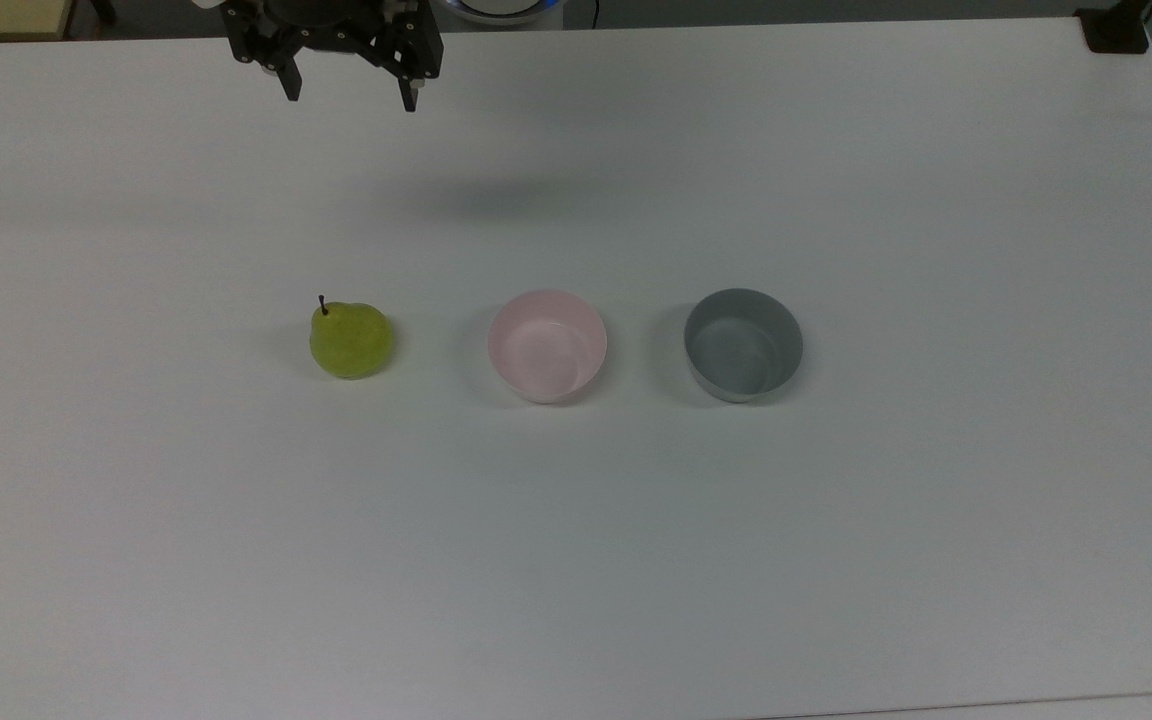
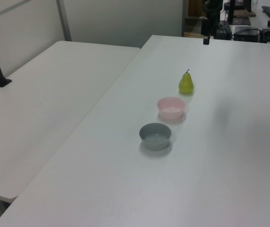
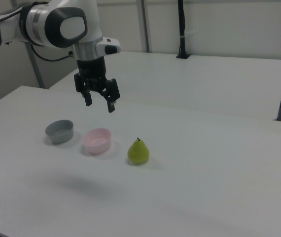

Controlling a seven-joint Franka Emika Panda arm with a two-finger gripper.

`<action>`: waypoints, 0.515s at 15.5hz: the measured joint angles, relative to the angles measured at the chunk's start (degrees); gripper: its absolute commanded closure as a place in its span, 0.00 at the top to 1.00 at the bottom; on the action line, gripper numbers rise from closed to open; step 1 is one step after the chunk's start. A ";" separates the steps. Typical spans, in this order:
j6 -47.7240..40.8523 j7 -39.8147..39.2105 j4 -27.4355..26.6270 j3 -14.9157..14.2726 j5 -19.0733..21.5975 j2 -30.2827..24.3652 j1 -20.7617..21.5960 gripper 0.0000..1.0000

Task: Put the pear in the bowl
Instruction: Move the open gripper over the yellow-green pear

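Observation:
The yellow-green pear (image 1: 351, 340) stands upright on the white table (image 1: 576, 560), its dark stem up; I also see the pear (image 2: 186, 83) in the left view and the pear (image 3: 138, 151) in the right view. The pale pink bowl (image 1: 547, 346) sits just to its right in the top view, seen too as the bowl (image 2: 171, 108) and the bowl (image 3: 97, 140), with nothing in it. My gripper (image 1: 350, 98) hangs open high above the table, at the top view's upper left, far from the pear; the gripper (image 3: 99, 104) holds nothing.
A grey bowl (image 1: 743, 344) of the same size stands to the right of the pink one in the top view. A second white table (image 2: 45, 104) adjoins on the left view's left. A black pole mount (image 1: 1116, 30) sits at the far right corner.

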 measured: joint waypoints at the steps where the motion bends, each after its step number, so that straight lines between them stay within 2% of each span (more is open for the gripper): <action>1: -0.06 0.16 0.00 -0.07 0.00 0.00 -0.01 1.00; 8: -0.06 0.16 0.09 -0.48 0.00 -0.16 0.02 1.00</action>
